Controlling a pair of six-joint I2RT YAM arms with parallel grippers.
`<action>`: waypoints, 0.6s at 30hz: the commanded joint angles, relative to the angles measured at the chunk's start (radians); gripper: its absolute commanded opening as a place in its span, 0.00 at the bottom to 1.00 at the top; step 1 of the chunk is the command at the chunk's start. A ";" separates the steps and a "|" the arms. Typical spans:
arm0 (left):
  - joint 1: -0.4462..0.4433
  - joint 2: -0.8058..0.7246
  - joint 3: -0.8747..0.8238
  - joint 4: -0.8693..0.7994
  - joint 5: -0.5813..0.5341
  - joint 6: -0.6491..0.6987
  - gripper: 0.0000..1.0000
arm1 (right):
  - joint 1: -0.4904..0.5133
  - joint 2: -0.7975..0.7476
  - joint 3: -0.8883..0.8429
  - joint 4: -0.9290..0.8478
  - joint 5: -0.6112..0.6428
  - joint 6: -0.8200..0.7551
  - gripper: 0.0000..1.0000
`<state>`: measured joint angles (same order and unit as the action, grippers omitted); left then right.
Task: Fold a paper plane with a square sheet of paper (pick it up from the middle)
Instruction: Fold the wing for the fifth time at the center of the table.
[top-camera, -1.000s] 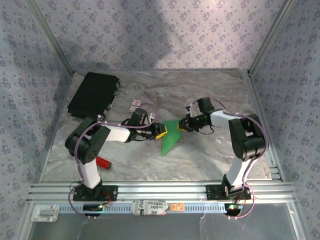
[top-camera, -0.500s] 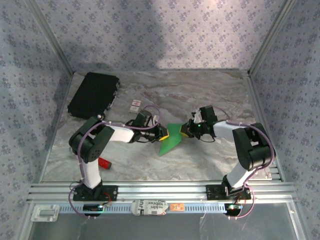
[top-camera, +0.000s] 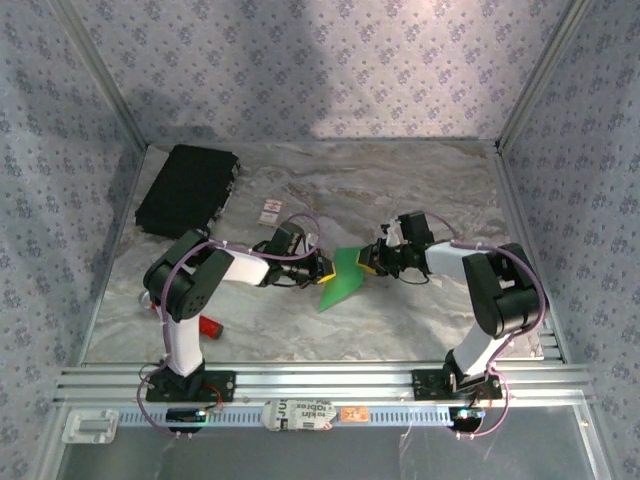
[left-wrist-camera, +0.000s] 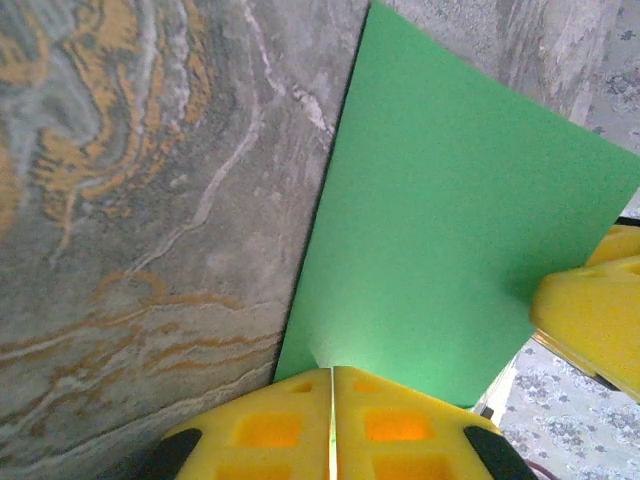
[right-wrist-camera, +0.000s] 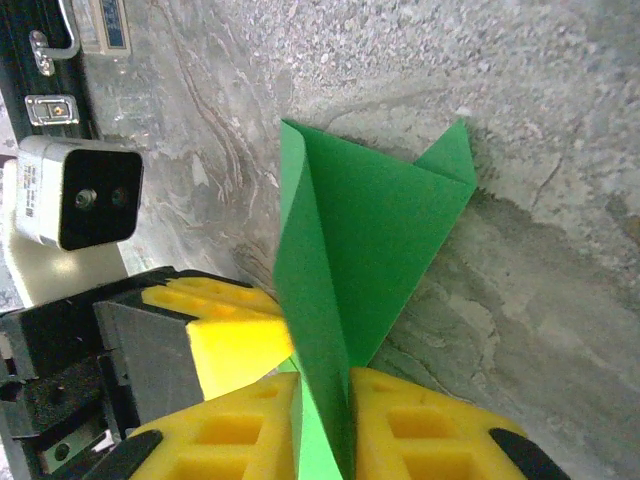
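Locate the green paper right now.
In the top view the green paper is near the middle of the table, between the left gripper, shut on its edge, and the right gripper.

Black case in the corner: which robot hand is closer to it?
Left. The left gripper is at the edge of the green paper that faces the black case. The right gripper is at the paper's opposite edge, farther from the case.

Left pincer (left-wrist-camera: 332, 378) tight together, right pincer (right-wrist-camera: 322, 388) slightly ajar.
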<state>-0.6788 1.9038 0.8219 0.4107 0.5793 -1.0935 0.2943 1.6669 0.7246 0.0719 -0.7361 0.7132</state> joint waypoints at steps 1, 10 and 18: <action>-0.006 0.052 -0.012 0.000 0.002 -0.001 0.09 | 0.002 0.034 0.038 -0.010 -0.044 -0.057 0.22; -0.004 0.049 -0.020 0.006 0.008 0.000 0.08 | -0.009 0.054 0.061 -0.061 -0.037 -0.144 0.23; 0.003 0.052 -0.033 0.017 0.012 -0.002 0.09 | -0.009 0.062 0.091 -0.144 -0.024 -0.309 0.25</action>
<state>-0.6724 1.9072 0.8097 0.4385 0.5945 -1.0935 0.2920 1.7107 0.7868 -0.0082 -0.7555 0.5037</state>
